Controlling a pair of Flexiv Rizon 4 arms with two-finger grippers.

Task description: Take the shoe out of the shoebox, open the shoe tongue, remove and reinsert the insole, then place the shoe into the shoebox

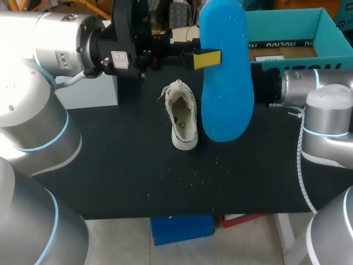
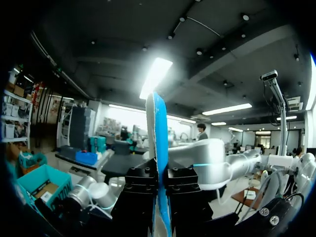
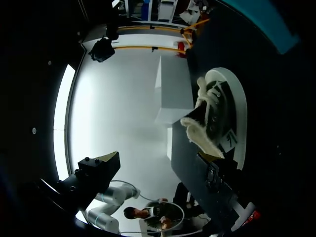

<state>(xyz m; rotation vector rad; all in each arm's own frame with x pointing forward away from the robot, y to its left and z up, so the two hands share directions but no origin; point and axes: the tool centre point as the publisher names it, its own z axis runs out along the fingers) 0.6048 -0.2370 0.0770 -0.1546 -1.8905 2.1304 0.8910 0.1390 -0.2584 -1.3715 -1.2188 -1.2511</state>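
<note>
Left hand (image 2: 160, 183) tight on edge-on insole (image 2: 160, 129)

Your left gripper (image 1: 205, 59) reaches in from the left and pinches the blue insole (image 1: 227, 105), held up above the black table (image 1: 110, 165). The white shoe (image 1: 183, 117) lies on the table just left of it. The teal shoebox (image 1: 287, 22) sits far right, your right arm (image 1: 325, 105) beside it.

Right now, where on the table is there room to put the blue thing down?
Bare: the table's front strip before the shoe, and the patch left of the shoe. Crowded: behind the shoe, around the insole, left fingers and shoebox.
</note>
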